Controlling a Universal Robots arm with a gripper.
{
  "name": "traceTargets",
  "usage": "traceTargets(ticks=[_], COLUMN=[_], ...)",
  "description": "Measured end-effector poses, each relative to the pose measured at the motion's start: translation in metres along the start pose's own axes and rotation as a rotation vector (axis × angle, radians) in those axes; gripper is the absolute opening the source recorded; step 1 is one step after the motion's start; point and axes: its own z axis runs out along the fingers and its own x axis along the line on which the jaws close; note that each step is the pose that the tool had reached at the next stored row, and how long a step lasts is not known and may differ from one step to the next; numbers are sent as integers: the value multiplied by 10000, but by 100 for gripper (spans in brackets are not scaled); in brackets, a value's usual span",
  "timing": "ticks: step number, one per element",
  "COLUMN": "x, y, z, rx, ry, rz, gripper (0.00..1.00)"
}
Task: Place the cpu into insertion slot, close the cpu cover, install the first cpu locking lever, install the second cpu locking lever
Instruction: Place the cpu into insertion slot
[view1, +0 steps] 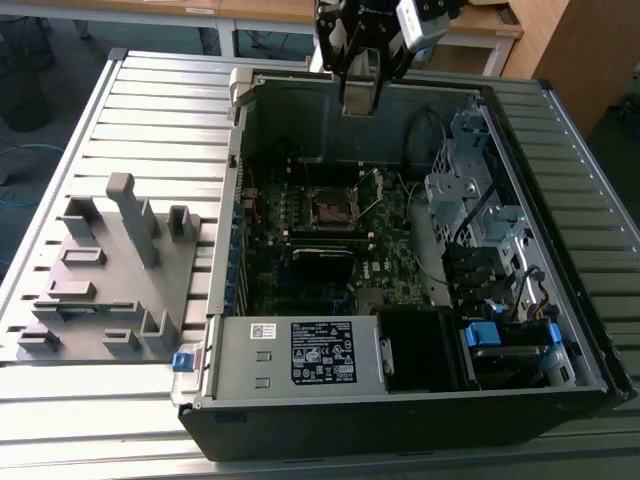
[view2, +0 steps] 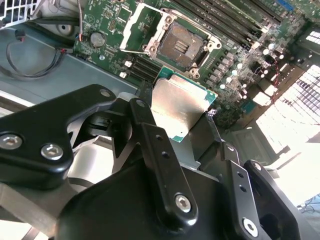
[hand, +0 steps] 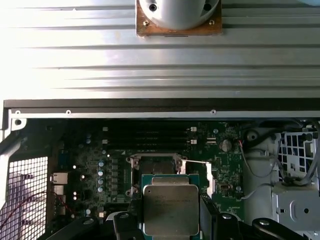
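The end effector (view2: 178, 119) has its black, bolted fingers (view2: 150, 135) clamped on opposite edges of the cpu (view2: 181, 102). The cpu is a flat square chip with a dull brushed-silver lid on a green rim. It hangs in the air above the board, well apart from the slot (view2: 186, 42). The slot is a black square with a dark pin face left uncovered, rimmed in silvery metal. The cover (view2: 129, 29), a thin bright frame with a square cut-out, stands flipped open just beside it. Long narrow memory slots (view2: 225, 22) run along the slot's other side.

The first wrist view shows the cpu (hand: 171, 210) lid face-on, partly hiding the slot (hand: 155, 167). Beyond the case wall it shows the ribbed metal counter (hand: 160, 65).

The exterior view takes in the whole open case (view1: 400, 420). There the end effector (view1: 360, 95) is high over the far wall, and the slot (view1: 330, 207) sits mid-way on the green motherboard (view1: 390, 270). A drive cage (view1: 470, 190) and cables crowd the exterior view's right. A labelled grey power supply (view1: 320, 350) lies along the near side. A grey moulded fixture (view1: 110, 270) sits on the counter at the exterior view's left.
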Motion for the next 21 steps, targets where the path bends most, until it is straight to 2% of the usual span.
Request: traceTargets(ticks=[8, 21], x=[-3, -1], y=[-10, -19], z=[112, 206], rx=[-3, -3], ry=[2, 1], rz=[-1, -2], gripper=[54, 54])
